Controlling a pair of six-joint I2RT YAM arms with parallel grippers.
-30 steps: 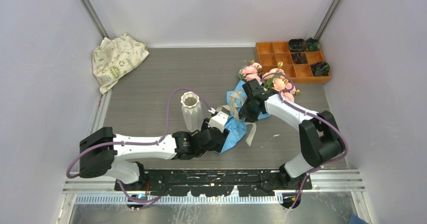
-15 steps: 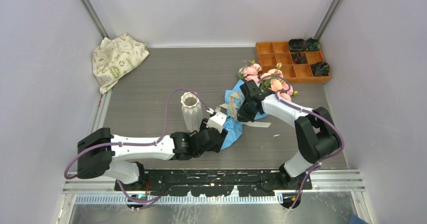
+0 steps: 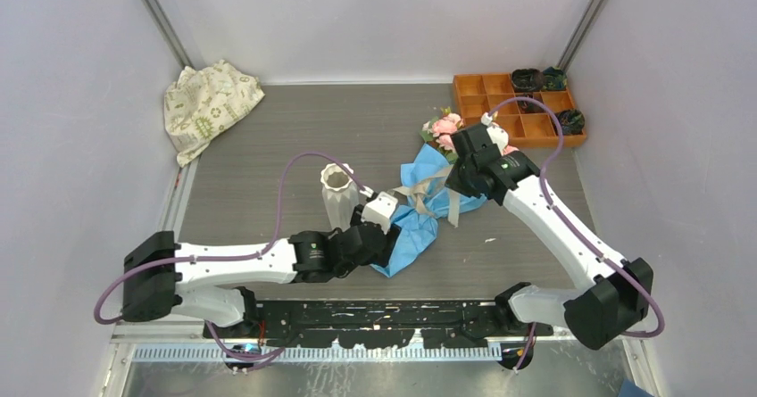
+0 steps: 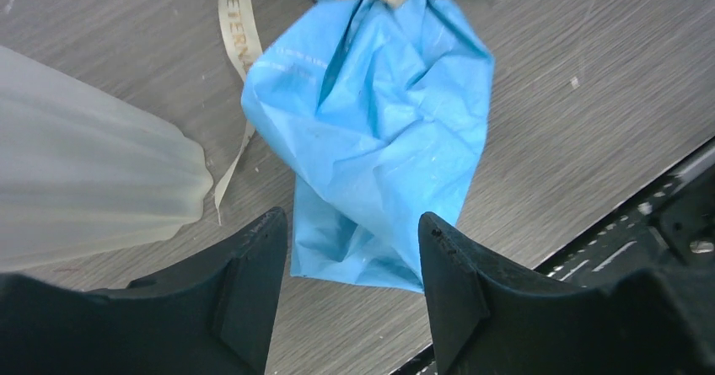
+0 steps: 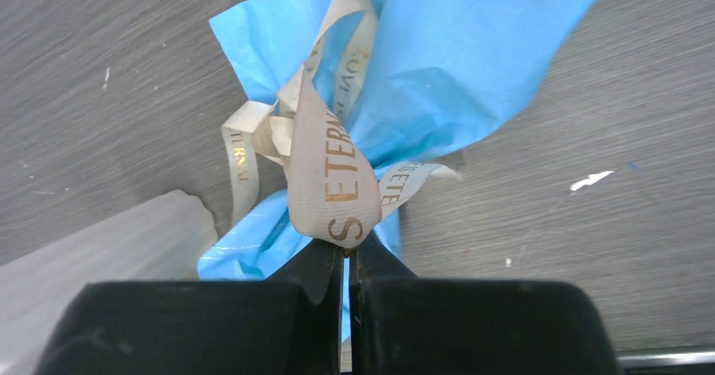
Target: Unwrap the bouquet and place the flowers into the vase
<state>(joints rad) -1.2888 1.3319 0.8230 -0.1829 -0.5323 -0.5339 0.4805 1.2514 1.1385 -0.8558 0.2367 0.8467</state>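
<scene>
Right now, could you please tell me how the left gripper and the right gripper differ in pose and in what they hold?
The left gripper has its jaws apart, holding nothing, above the blue wrapped tail of the bouquet; the right gripper is pinched fully shut on the thin beige ribbon. The left gripper sits beside the vase; the right gripper is farther back, near the flowers. Both work on the same bouquet.

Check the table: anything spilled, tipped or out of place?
Nothing spilled or tipped. The vase stands upright beside the bouquet, which lies wrapped on the table, its ribbon pinched in the right hand. Only a small white scrap lies loose nearby.
</scene>
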